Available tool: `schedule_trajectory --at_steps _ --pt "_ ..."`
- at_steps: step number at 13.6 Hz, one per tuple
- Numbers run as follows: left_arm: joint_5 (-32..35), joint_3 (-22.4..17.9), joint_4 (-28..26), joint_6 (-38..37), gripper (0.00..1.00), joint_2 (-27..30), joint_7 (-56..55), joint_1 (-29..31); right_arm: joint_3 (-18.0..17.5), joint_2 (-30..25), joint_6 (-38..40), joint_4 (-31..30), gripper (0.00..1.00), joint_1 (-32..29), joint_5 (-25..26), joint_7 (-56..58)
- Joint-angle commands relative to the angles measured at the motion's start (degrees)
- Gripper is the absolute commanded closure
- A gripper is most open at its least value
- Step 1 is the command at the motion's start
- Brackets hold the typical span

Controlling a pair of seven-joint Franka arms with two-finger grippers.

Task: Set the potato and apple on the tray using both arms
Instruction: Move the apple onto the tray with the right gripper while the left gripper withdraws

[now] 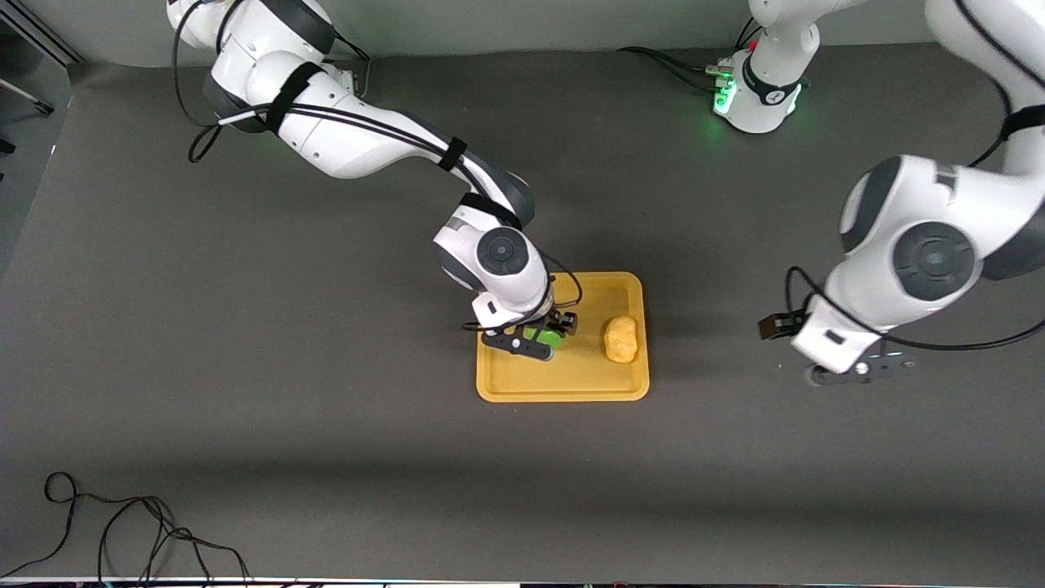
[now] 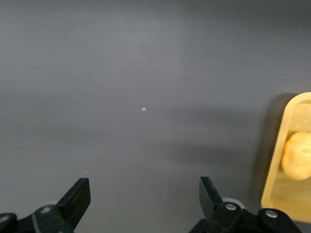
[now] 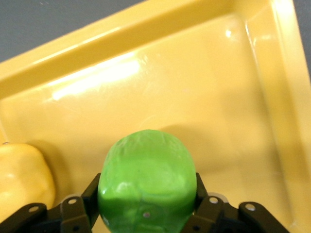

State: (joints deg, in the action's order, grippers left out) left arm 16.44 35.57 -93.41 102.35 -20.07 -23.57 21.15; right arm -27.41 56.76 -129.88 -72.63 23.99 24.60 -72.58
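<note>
The yellow-orange tray (image 1: 571,384) lies mid-table. The yellow-tan potato (image 1: 620,339) rests on it at the end toward the left arm, also showing in the right wrist view (image 3: 22,179) and the left wrist view (image 2: 299,155). My right gripper (image 1: 545,336) is shut on the green apple (image 1: 545,335) just over the tray's end toward the right arm; the right wrist view shows the apple (image 3: 147,182) between both fingers (image 3: 90,194) above the tray floor (image 3: 194,97). My left gripper (image 1: 861,369) is open and empty over bare table beside the tray (image 2: 277,184), with fingers (image 2: 77,199) wide apart.
Dark grey table surface (image 1: 245,367) surrounds the tray. A loose black cable (image 1: 122,531) lies near the front edge toward the right arm's end. The left arm's green-lit base (image 1: 755,90) stands at the table's back edge.
</note>
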Motion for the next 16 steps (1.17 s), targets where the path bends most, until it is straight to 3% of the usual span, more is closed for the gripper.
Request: schedule_trajectory --at_steps 1,3,5,6,7,8,11,14,15,16 --pt "-6.9 0.7 -5.2 -0.7 0.00 8.4 11.9 7.1 -0.3 3.1 -0.6 2.6 0.69 0.2 4.5 -3.3" --pt "-12.1 0.3 -5.7 -0.9 0.00 14.9 16.7 10.1 -0.3 3.3 -0.6 2.6 0.63 0.1 4.5 -3.1" --pt "-12.2 0.0 -1.8 -3.3 0.00 15.6 16.8 9.9 -0.2 3.3 -0.6 2.8 0.57 0.1 4.6 -3.2" --pt "-11.7 0.0 0.5 -5.2 0.00 15.0 16.8 9.8 -0.2 3.2 -0.6 2.8 0.36 0.0 4.5 -3.2" --pt "-11.6 0.0 0.8 -5.5 0.00 14.7 16.8 10.0 -0.2 3.1 -0.6 2.8 0.10 -0.2 4.6 -3.2" --pt "-11.5 -0.1 0.8 -5.7 0.00 14.7 16.9 10.4 -0.2 3.1 -0.6 2.9 0.00 -0.2 4.6 -3.2" --pt "-11.8 -0.1 0.6 -7.3 0.00 15.1 20.3 14.8 -0.2 0.6 0.1 2.9 0.00 -1.3 4.3 -2.6" --pt "-12.2 -0.2 0.5 -8.4 0.00 15.6 21.3 16.8 -2.1 -4.6 6.9 2.4 0.00 -5.1 3.4 1.3" --pt "-12.2 -2.8 0.5 -8.8 0.00 15.9 22.1 15.4 -4.2 -6.6 10.0 2.4 0.00 -7.5 2.7 2.3" --pt "-12.6 -10.2 0.5 -9.4 0.00 17.0 23.0 9.2 -5.6 -9.1 13.0 2.3 0.00 -8.9 2.7 3.0"
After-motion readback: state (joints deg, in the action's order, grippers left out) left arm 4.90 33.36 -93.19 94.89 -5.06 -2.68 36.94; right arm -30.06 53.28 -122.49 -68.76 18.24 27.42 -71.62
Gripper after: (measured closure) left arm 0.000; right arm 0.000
